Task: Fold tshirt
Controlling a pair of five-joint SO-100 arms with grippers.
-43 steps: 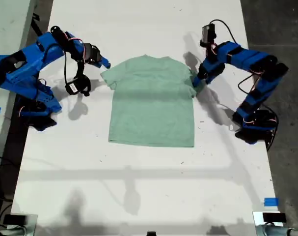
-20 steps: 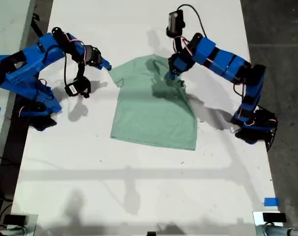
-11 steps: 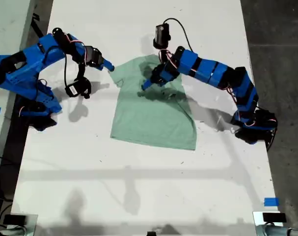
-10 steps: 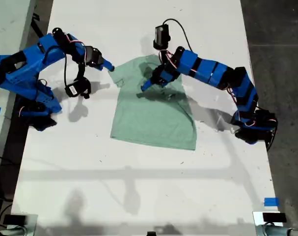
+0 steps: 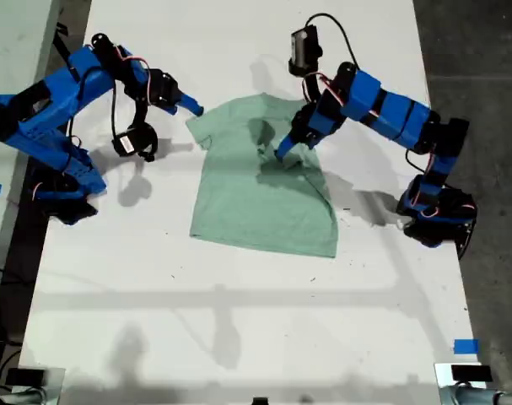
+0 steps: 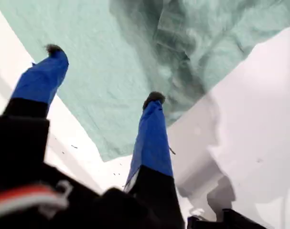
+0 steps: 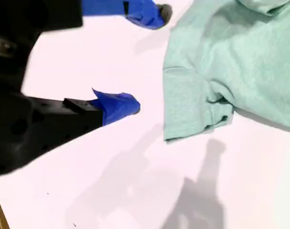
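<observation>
- Blue-fingered and spread wide with nothing between the jaws, my first gripper (image 6: 104, 74) hangs just above the tshirt (image 5: 256, 194), over its upper part towards the exterior view's right.
- Beside those fingertips lies a rumpled fold (image 6: 183, 57): the sleeve on that side looks turned inward onto the chest, bunched rather than flat.
- My second gripper (image 7: 147, 58) is also open and empty, poised over bare table just beside the other sleeve (image 7: 192, 105), at the exterior view's left.
- The pale mint tshirt lies mostly flat in the middle of the white table (image 5: 239, 321), neck away from the camera, hem nearest it.
- Judged from this layout, the first side fold is laid and released, while the opposite sleeve is not yet folded.
- The next move likely calls for my second gripper to drop onto the sleeve edge, pinch it, and carry it across towards the middle.
- Hard to tell: whether either gripper's tips touch cloth or table, how many layers sit under the rumple, and the collar, which is partly hidden behind the first arm.
</observation>
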